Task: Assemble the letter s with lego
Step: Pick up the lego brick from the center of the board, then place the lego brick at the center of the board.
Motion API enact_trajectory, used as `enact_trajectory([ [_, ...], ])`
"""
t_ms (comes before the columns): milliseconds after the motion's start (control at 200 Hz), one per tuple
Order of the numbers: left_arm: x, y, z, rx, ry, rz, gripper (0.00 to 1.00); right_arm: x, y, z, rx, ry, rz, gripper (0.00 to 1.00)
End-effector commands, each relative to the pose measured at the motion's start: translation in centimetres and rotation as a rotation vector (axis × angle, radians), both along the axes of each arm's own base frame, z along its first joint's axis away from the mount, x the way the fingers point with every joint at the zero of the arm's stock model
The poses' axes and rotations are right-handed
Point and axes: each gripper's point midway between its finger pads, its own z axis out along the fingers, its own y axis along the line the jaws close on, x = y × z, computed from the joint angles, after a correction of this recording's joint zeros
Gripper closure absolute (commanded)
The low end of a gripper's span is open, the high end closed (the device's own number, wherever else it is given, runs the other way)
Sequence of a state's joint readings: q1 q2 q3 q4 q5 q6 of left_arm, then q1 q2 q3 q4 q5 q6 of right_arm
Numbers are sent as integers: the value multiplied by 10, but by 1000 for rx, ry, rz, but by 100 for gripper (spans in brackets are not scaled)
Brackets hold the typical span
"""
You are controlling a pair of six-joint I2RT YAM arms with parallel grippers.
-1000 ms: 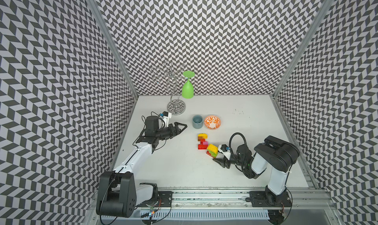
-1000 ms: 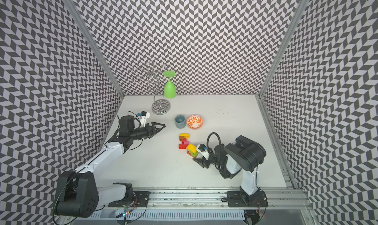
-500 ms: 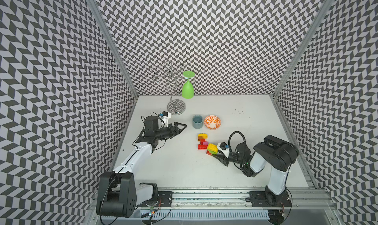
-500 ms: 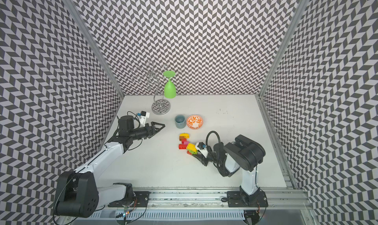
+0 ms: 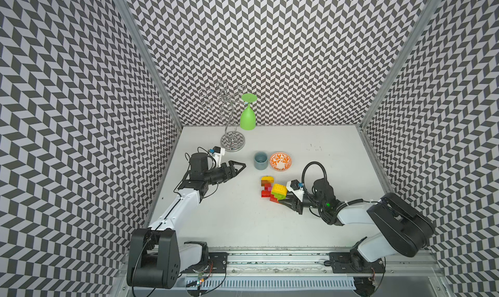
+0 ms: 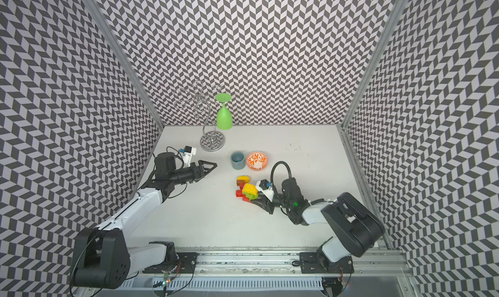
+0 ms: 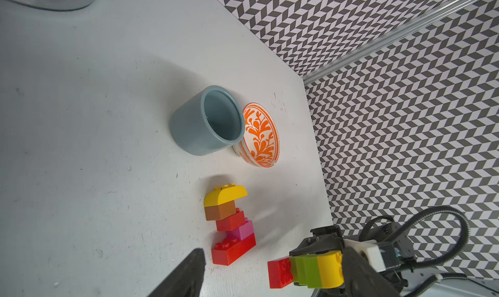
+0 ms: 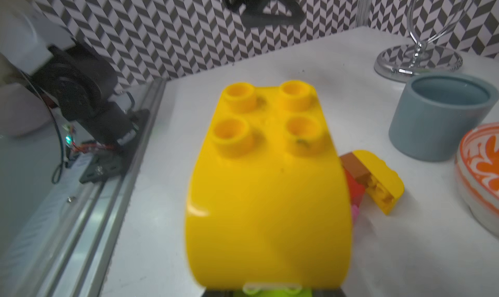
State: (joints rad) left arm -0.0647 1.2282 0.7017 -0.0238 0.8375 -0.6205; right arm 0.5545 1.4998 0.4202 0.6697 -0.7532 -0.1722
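We've got both top views hung high at the front, looking down over the whole table [image 5: 243, 222]. Left wrist cam sees the lego [image 7: 232, 220] from across, right wrist cam's pressed up close. All share the blue cup [image 6: 237, 160].

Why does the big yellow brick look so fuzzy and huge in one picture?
In the right wrist view the yellow brick sits very near the lens, filling the frame and blurring, probably too close to focus; the blue cup behind looks sharper. In the left wrist view the brick stack it belongs to looks crisp.
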Motion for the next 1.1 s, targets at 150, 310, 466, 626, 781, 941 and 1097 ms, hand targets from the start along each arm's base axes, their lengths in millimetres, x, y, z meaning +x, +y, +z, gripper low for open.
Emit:
enact_trajectory([
  [150,0,0,13,-4,-56,-13,19,-4,-21,24,12,390,131,78],
  [310,2,1,14,-4,-57,-12,19,20,-41,30,76,573,79,69],
  [466,4,0,16,-5,-64,-14,20,38,-41,2,55,765,62,71],
  [626,3,1,14,3,-63,-12,20,49,-41,-31,10,911,44,73],
  [781,3,2,16,5,-66,-10,20,57,-46,-51,-9,991,25,73],
  [941,4,4,17,6,-67,-4,20,61,-52,-67,-19,1055,6,72],
  [1097,6,5,18,7,-69,0,20,58,-53,-76,-22,1092,4,73],
])
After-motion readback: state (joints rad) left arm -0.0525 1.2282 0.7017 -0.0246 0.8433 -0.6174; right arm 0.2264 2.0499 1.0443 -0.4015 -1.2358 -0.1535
